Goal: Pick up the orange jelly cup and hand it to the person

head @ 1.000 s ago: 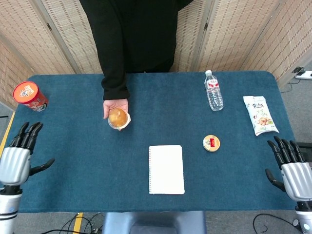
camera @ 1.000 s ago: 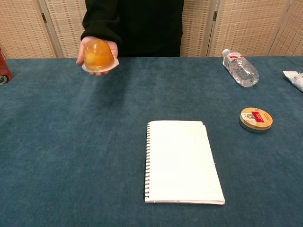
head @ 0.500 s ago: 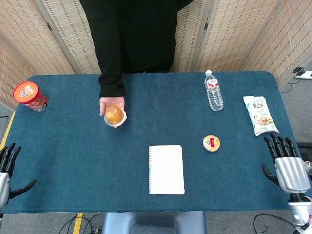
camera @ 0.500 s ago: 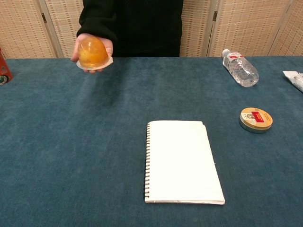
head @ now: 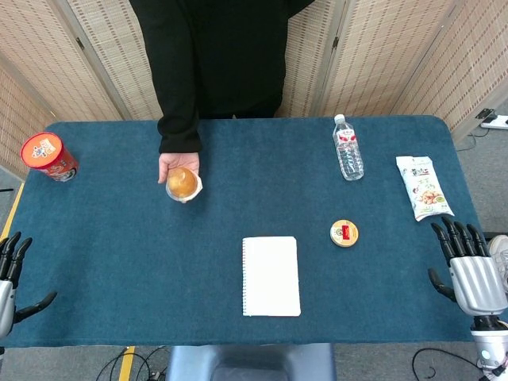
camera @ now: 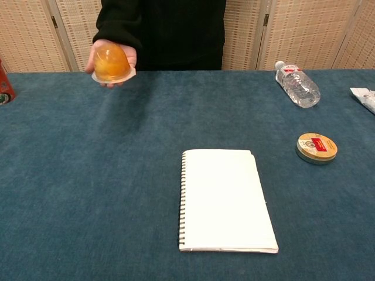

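Observation:
The orange jelly cup (head: 182, 183) (camera: 111, 62) lies in the person's palm (head: 176, 166), held above the blue table (head: 119, 238) at the back left. My left hand (head: 8, 274) shows at the lower left edge of the head view, fingers spread, holding nothing. My right hand (head: 468, 266) is at the lower right edge of the same view, fingers apart and empty. Both hands are far from the cup. Neither hand appears in the chest view.
A white spiral notebook (head: 271, 275) lies at front centre. A small round tin (head: 344, 233) sits to its right. A water bottle (head: 348, 148) lies at the back right, a snack packet (head: 425, 187) at the far right, a red noodle cup (head: 48, 155) at the far left.
The person's hand has drawn the jelly cup back and to the left. My left hand has dropped back to the table's front left corner; my right hand has barely moved.

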